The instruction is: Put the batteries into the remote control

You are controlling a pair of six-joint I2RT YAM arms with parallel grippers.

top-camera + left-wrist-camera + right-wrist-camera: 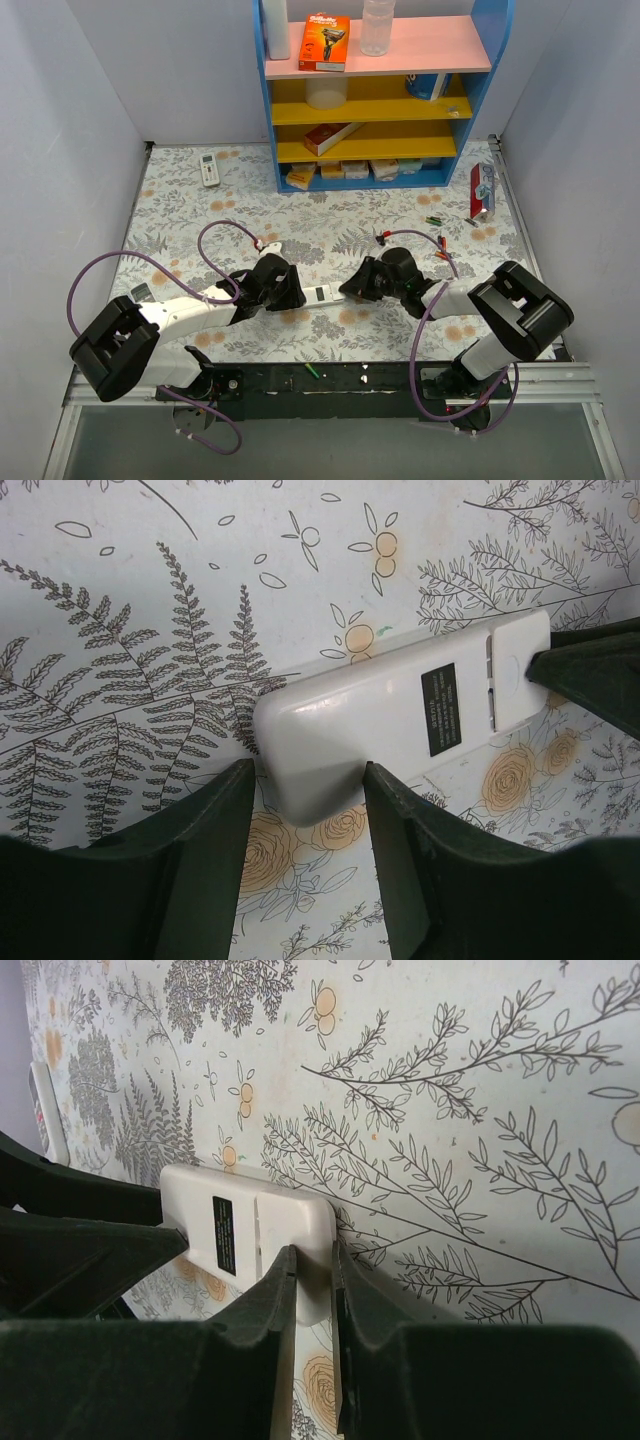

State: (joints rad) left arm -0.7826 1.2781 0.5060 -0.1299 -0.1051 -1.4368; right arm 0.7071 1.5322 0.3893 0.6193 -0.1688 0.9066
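Note:
The remote control is held back-side up over the middle of the table, between my two grippers. Its plain white back carries a black label and a battery cover. My left gripper is part open around the remote's rounded end, one finger against each long side. The right gripper is shut on the cover end, clamping its edge in a narrow gap. In the top view the left gripper and right gripper face each other. Several small batteries lie loose at the right, apart from both grippers.
A second, all-white remote lies at the far left. A blue shelf unit with boxes and bottles stands at the back. A red package lies at the right edge. One green cell rests on the black base rail.

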